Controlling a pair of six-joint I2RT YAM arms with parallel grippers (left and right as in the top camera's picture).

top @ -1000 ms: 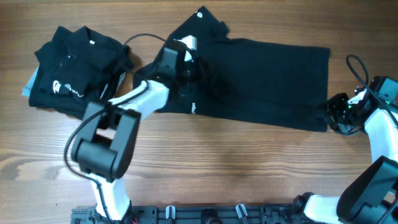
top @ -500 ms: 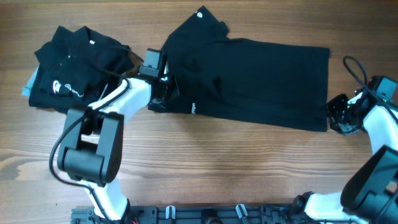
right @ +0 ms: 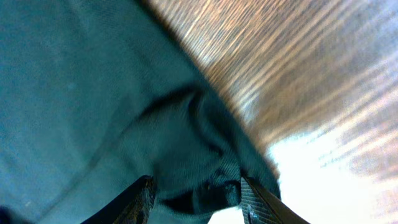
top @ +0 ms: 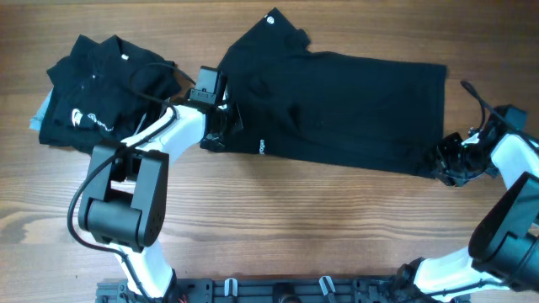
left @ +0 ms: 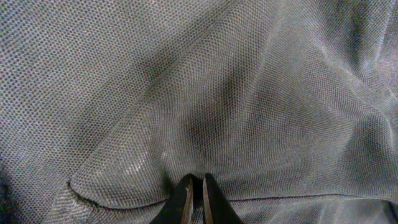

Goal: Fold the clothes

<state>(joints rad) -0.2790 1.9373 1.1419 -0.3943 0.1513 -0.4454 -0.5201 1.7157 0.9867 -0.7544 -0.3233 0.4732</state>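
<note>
A black shirt [top: 354, 109] lies spread flat across the middle of the table, with small white print [top: 262, 147] near its left edge. My left gripper [top: 226, 128] sits on that left edge. In the left wrist view its fingers [left: 196, 186] are closed together on a pucker of the mesh fabric [left: 217, 87]. My right gripper [top: 442, 160] is at the shirt's lower right corner. In the right wrist view its fingers [right: 196, 190] are open, with the bunched corner of the shirt [right: 93, 93] between them.
A pile of folded black shirts [top: 101, 93] with white logo print lies at the far left, over something light blue [top: 38, 118]. Bare wooden table [top: 320, 227] runs along the front, and it also shows in the right wrist view [right: 298, 81]. Cables hang by both arms.
My left gripper moved from the collar area to the shirt's left edge and has since stayed still. My right gripper moved down onto the shirt's lower right corner.
</note>
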